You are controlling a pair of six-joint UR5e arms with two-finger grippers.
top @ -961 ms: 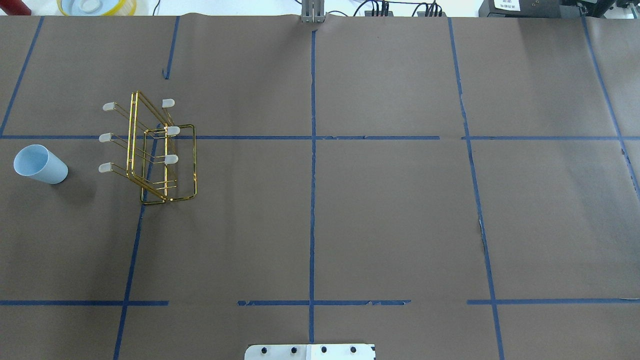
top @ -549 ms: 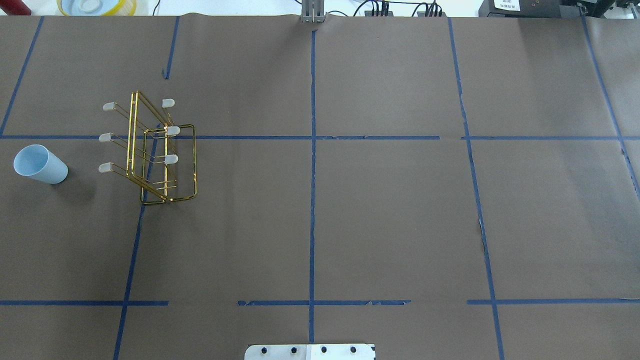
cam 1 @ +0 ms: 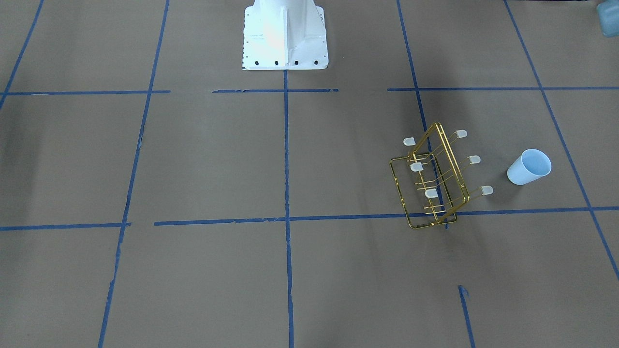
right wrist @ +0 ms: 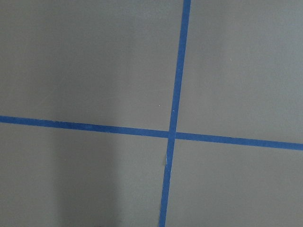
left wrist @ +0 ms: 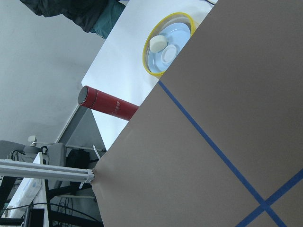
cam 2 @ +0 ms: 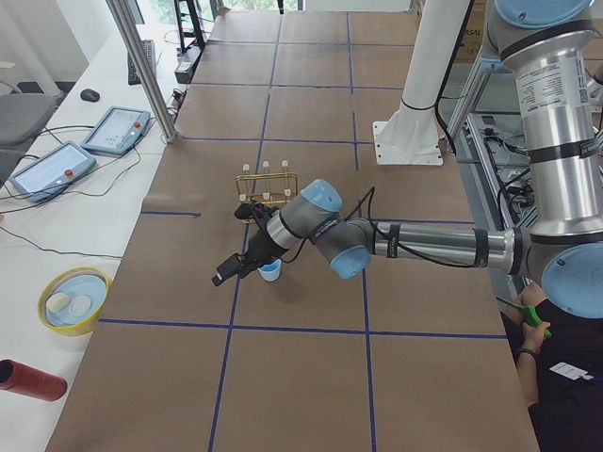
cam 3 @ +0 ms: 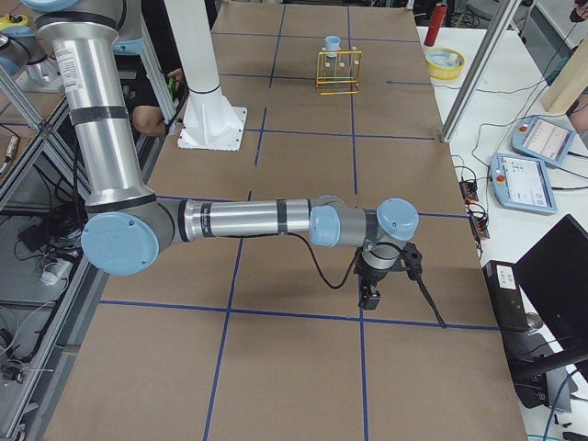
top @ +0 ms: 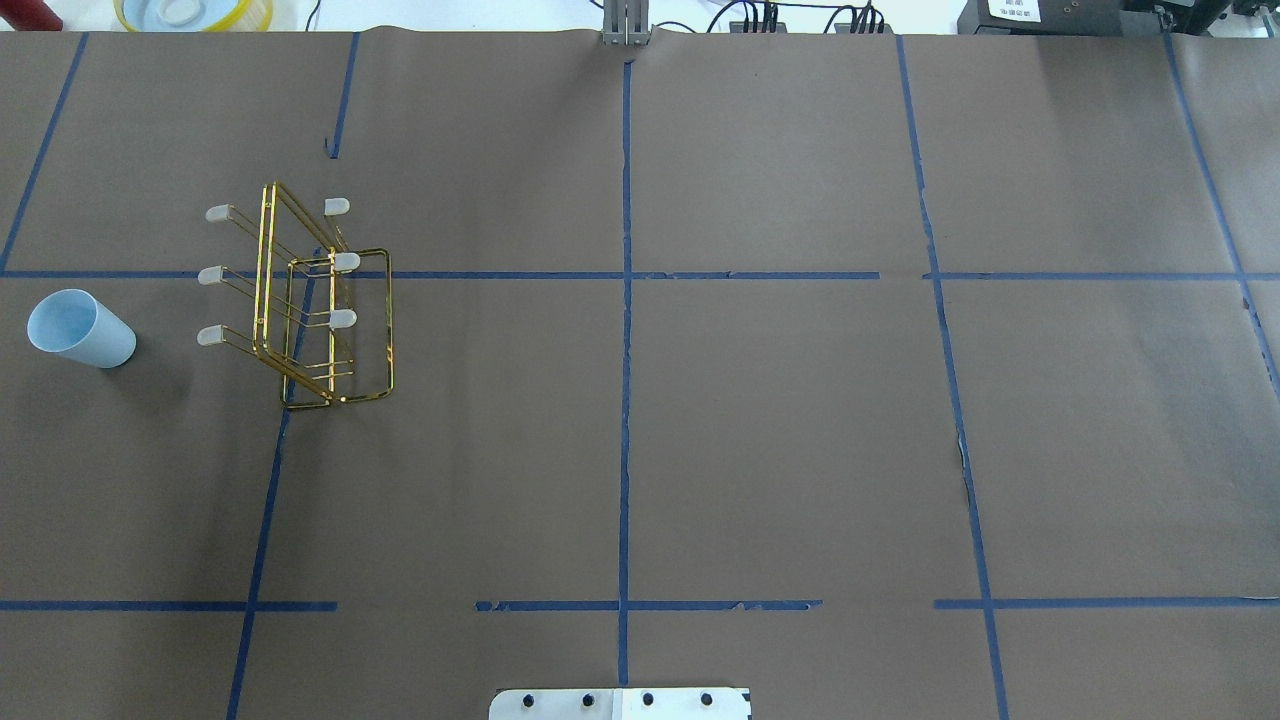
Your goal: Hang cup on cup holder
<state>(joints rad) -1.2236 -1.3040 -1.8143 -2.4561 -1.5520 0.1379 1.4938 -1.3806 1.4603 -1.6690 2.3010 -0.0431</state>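
- the cup (top: 80, 332), a pale-blue handleless tumbler, stands mouth up on the counter (top: 800, 450) near its left end. it is beside the gold wire cup holder (top: 342, 318) but apart from it, and none of the capped prongs (top: 209, 275) carries anything.
- left end effector (cam 2: 231, 273): shown only in the left side view, where it lies close to the cup. whether its fingers are apart or together cannot be told.
- right end effector (cam 3: 369, 296): shown only in the right side view, well apart from both things, and its state likewise cannot be told.
- likely faults: the smooth, tapered cup may tip or squirt out of a pinch placed too low or off-centre. it must be turned mouth down before it can sit on a slanting prong. a misaligned push could shove or topple the light rack.
- compared with the overhead views one second and half a second earlier, cup and holder lie exactly where they were, and no arm enters that view.
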